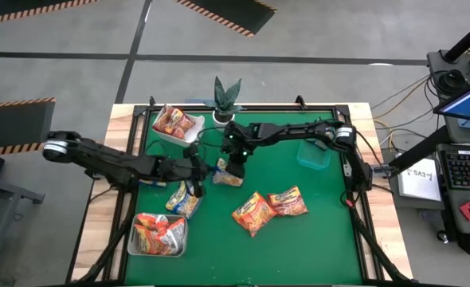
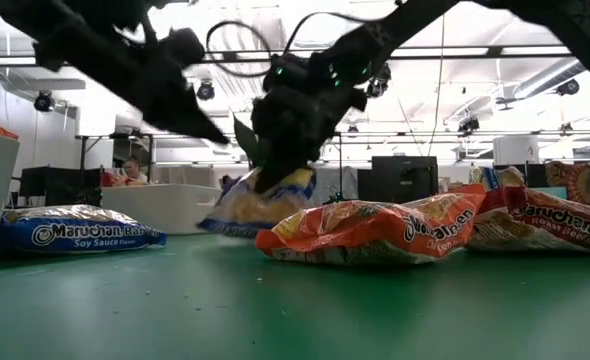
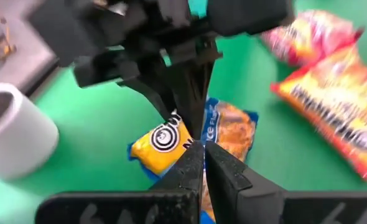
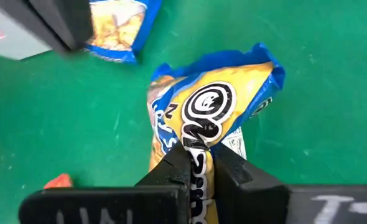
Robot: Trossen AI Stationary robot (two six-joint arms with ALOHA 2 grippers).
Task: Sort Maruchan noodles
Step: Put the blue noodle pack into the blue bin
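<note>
Blue-and-yellow noodle packet (image 4: 208,118) is pinched by the downward-pointing right hand (image 4: 199,168); left hand (image 3: 203,168), fingers pressed together, sits beside it.

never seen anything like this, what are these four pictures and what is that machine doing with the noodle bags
It is a robot with two dark arms working at a green table. One picture looks straight down from above, one looks level across the tabletop, and two come from cameras on the wrists.

The right gripper has pinched a blue-and-yellow noodle packet near the table's middle. The left gripper is shut and empty, close beside it.

On the table lie two more blue packets and two orange-red packets. A white tray at the front left and another at the back each hold red packets. There is also a potted plant and an empty teal box.
</note>
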